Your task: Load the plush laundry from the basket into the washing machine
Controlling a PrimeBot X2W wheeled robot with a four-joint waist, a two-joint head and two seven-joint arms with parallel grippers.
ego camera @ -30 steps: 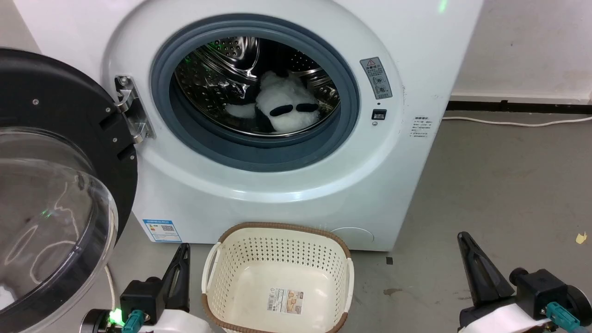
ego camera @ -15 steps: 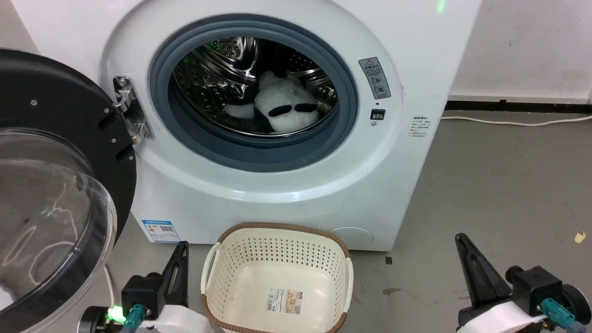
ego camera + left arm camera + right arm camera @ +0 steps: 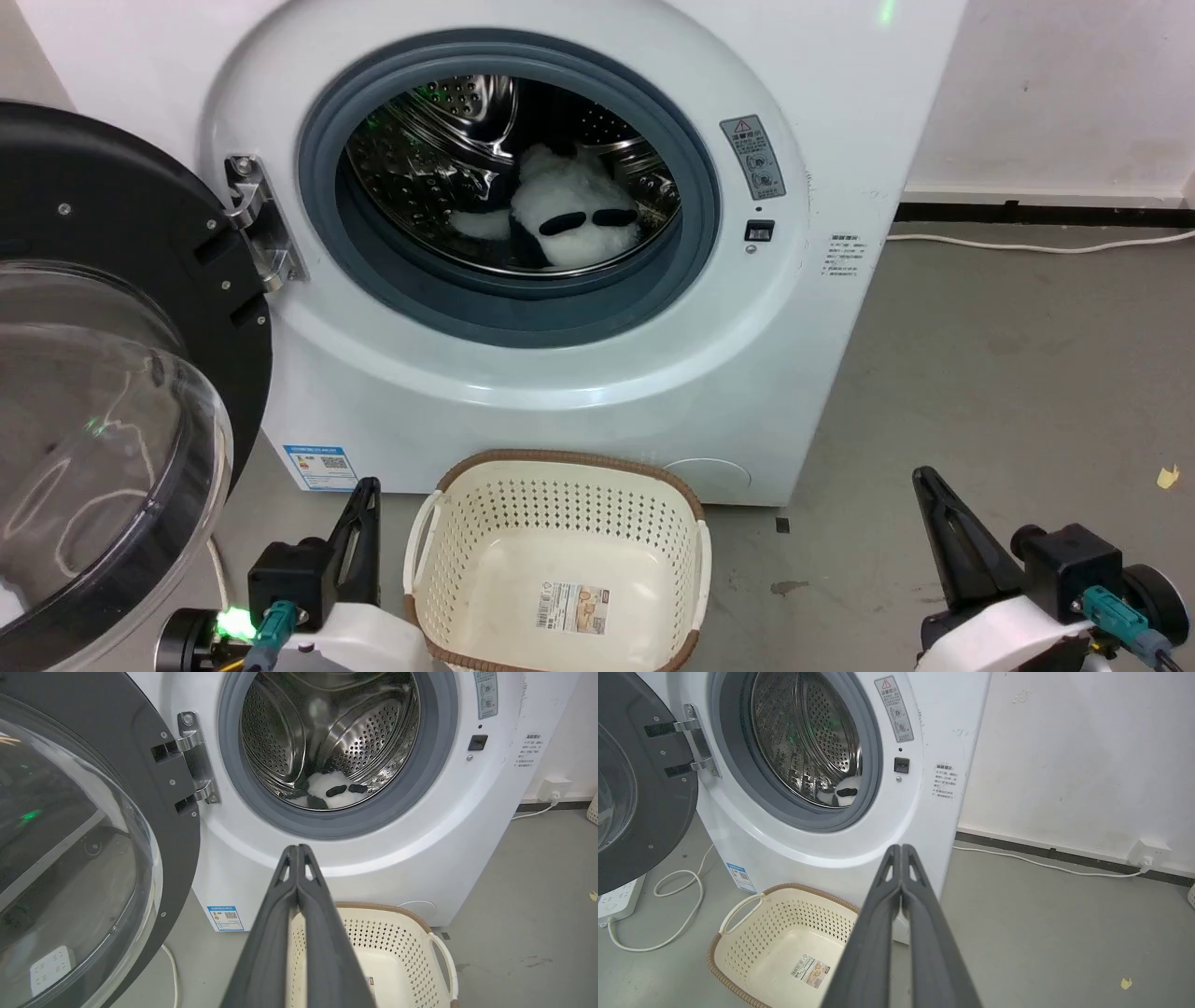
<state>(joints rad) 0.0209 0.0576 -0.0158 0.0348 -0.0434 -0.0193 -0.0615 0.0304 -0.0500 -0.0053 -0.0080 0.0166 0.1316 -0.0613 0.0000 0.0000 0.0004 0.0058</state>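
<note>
The black-and-white plush laundry (image 3: pixel 569 219) lies inside the steel drum of the white washing machine (image 3: pixel 523 392); it also shows low in the drum as the plush (image 3: pixel 334 794) and the plush (image 3: pixel 843 794). The cream basket (image 3: pixel 560 490) stands on the floor before the washer with nothing but its label inside, seen too as the basket (image 3: pixel 402 947) and the basket (image 3: pixel 784 919). My left gripper (image 3: pixel 367 492) is shut beside the basket's left handle; its tips (image 3: pixel 297 849) are pressed together. My right gripper (image 3: pixel 922 478) is shut, low at the right, holding nothing.
The washer's black-rimmed bubble door (image 3: pixel 103 392) hangs wide open at the left, close to my left arm. A white cable (image 3: pixel 1036 247) runs along the wall base to a plug (image 3: pixel 1148 851). A power strip (image 3: pixel 616 900) and cord lie under the door. Grey floor stretches to the right.
The whole head view has drifted slightly, so the camera moved. Both grippers sit a little higher and further left in the picture; the plush and basket stay put.
</note>
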